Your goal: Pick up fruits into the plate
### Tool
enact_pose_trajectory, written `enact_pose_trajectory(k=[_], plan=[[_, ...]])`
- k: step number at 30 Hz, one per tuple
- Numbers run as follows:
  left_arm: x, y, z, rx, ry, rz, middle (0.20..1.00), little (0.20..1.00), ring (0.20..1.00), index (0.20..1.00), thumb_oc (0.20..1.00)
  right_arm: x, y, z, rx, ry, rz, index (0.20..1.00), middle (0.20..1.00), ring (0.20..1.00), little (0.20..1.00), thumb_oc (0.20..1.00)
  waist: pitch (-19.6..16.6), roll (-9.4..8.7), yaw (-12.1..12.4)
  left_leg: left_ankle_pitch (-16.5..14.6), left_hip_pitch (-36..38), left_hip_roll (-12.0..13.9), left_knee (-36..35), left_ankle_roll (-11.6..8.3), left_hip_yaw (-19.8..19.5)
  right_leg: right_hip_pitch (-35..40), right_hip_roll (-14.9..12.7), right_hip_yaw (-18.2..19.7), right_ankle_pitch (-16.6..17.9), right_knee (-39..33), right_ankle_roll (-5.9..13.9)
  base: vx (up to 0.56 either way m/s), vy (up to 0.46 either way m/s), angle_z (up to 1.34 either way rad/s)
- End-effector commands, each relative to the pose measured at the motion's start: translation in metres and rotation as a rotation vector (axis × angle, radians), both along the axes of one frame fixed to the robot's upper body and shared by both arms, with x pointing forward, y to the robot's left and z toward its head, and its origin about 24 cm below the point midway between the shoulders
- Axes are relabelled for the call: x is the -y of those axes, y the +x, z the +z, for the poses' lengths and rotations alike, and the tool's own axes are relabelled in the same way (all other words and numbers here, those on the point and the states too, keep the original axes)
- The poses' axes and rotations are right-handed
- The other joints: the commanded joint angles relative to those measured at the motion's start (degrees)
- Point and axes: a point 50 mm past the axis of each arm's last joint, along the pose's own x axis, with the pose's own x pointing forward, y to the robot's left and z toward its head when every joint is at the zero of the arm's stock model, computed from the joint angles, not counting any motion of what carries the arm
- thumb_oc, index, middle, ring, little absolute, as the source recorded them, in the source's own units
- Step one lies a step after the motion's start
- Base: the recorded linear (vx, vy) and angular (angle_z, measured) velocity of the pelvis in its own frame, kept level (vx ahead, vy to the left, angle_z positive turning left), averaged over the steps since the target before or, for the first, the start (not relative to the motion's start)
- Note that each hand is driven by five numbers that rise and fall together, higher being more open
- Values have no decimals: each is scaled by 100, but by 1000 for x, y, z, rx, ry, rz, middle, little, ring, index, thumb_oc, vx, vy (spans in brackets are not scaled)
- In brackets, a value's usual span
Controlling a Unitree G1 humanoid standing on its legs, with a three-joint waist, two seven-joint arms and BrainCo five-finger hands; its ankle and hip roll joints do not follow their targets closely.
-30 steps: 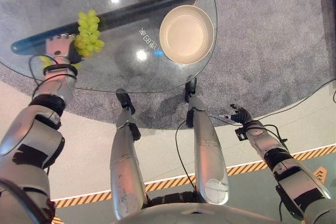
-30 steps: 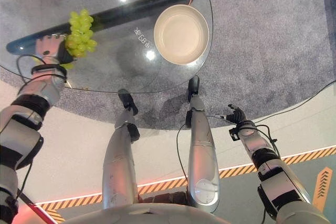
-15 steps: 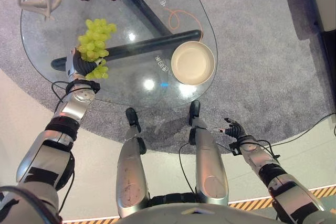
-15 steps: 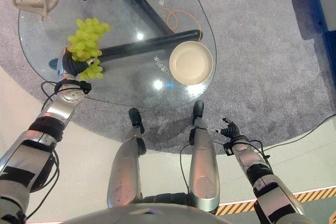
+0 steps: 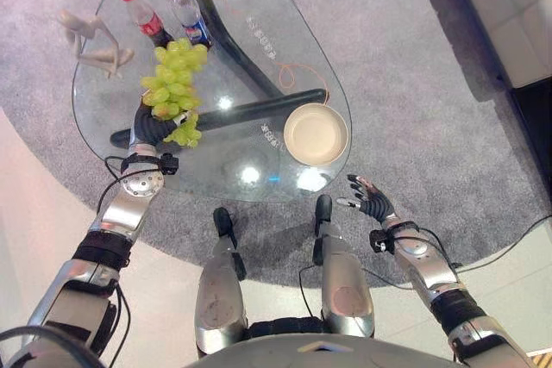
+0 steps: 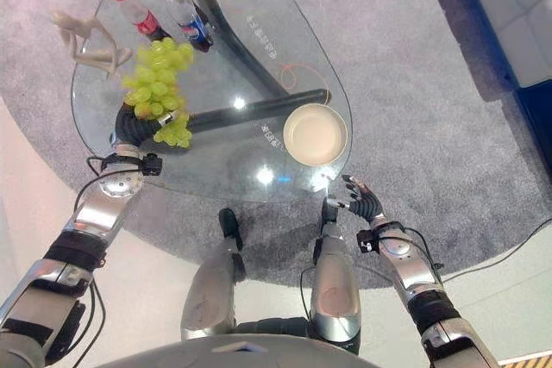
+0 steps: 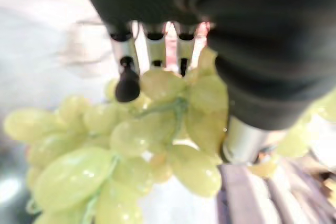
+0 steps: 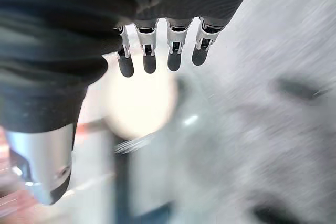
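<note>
**Grapes held up in our left hand**

Our left hand (image 5: 152, 125) is raised over the glass table (image 5: 259, 161), fingers curled round the grape bunch (image 5: 172, 84), which hides most of them. Our right hand (image 5: 369, 201) hangs loosely spread off the table's near edge, at five o'clock from the plate (image 5: 316, 134), which sits by the rim

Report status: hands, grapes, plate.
Left hand shut on grape bunch, lifted above glass table. Right hand open, off the table. Plate empty; path unobstructed.
</note>
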Motion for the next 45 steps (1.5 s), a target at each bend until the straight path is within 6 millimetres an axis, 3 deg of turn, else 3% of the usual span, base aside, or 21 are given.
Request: enact_pose_trajectory(k=[1, 5, 9, 14, 23, 34, 36, 37, 39, 40, 41, 44, 45], plan=[[0, -9, 12, 117, 194, -47, 200, 200, 200, 200, 200, -13, -9, 11, 32, 163, 174, 1000, 1000, 1000, 1000, 1000, -1285, -78, 14, -461, -281, -252, 325, 119, 151, 129, -38, -306, -288, 26, 9, 141, -23, 0], [11, -13, 8, 117, 297, -129, 200, 200, 200, 200, 200, -33, 0, 35, 62, 221, 356, 1000, 1000, 1000, 1000, 1000, -1637, -58, 137, -360, 64, -122, 110, 36, 151, 509, -76, -400, -217, -148, 52, 130, -18, 1], [24, -17, 4, 134, 354, -211, 200, 200, 200, 200, 200, -66, 10, 61, 52, 298, 540, 1000, 1000, 1000, 1000, 1000, -1901, -20, 273, -331, 306, -41, 28, -4, 118, 809, -100, -498, -259, -196, 38, 117, 3, 4], [50, -17, 2, 159, 397, -327, 200, 200, 200, 200, 200, -127, 7, 80, -9, 409, 767, 1000, 1000, 1000, 1000, 1000, -2173, 15, 395, -405, 610, -27, -45, -10, 83, 1136, -124, -576, -323, -293, 42, 85, 12, 0], [80, -19, -3, 147, 307, -424, 200, 200, 200, 200, 200, -172, -4, 103, -21, 521, 852, 1000, 1000, 1000, 1000, 1000, -2301, 16, 482, -470, 869, -14, -170, 15, 125, 1347, -149, -609, -311, -432, 94, 5, -4, 0], [110, -22, -12, 102, 258, -492, 200, 200, 200, 200, 200, -184, -6, 124, 56, 586, 815, 1000, 1000, 1000, 1000, 1000, -2384, -21, 455, -476, 974, 47, -247, 15, 269, 1358, -190, -636, -220, -511, 185, 3, -6, 0], [113, -23, -16, 86, 258, -482, 200, 200, 200, 200, 200, -183, -3, 128, 120, 541, 773, 1000, 1000, 1000, 1000, 1000, -2389, -22, 444, -482, 983, 51, -263, 19, 275, 1353, -192, -615, -216, -526, 197, 0, 0, 0], [113, -23, -18, 76, 257, -470, 200, 200, 200, 200, 200, -177, 2, 134, 239, 440, 695, 1000, 1000, 1000, 1000, 1000, -2387, -20, 432, -490, 987, 45, -277, 27, 271, 1346, -194, -601, -207, -544, 207, -2, -3, -3], [113, -23, -19, 76, 257, -467, 200, 200, 200, 200, 200, -173, 5, 137, 271, 415, 672, 1000, 1000, 1000, 1000, 1000, -2387, -17, 426, -490, 985, 44, -280, 31, 270, 1343, -192, -587, -200, -554, 208, -1, -1, -2], [111, -24, -21, 71, 266, -442, 200, 200, 200, 200, 200, -162, 12, 144, 404, 286, 563, 1000, 1000, 1000, 1000, 1000, -2384, -9, 398, -499, 977, 36, -283, 37, 261, 1324, -188, -551, -194, -560, 213, -5, 27, -3], [110, -23, -15, 76, 267, -417, 200, 200, 200, 200, 200, -152, 18, 152, 494, 172, 484, 1000, 1000, 1000, 1000, 1000, -2391, 16, 382, -504, 980, 28, -275, 35, 262, 1316, -208, -542, -184, -565, 234, 0, 48, -4], [103, -19, 4, 87, 268, -372, 200, 200, 200, 200, 200, -143, 25, 159, 510, 91, 441, 1000, 1000, 1000, 1000, 1000, -2390, 61, 393, -514, 997, 8, -279, 35, 235, 1334, -218, -536, -187, -569, 239, 18, 50, -2], [92, -18, 18, 99, 275, -338, 200, 200, 200, 200, 200, -135, 28, 162, 504, 45, 425, 1000, 1000, 1000, 1000, 1000, -2413, 86, 429, -516, 1008, -8, -312, 38, 212, 1356, -220, -545, -194, -586, 236, 24, 40, 0]])
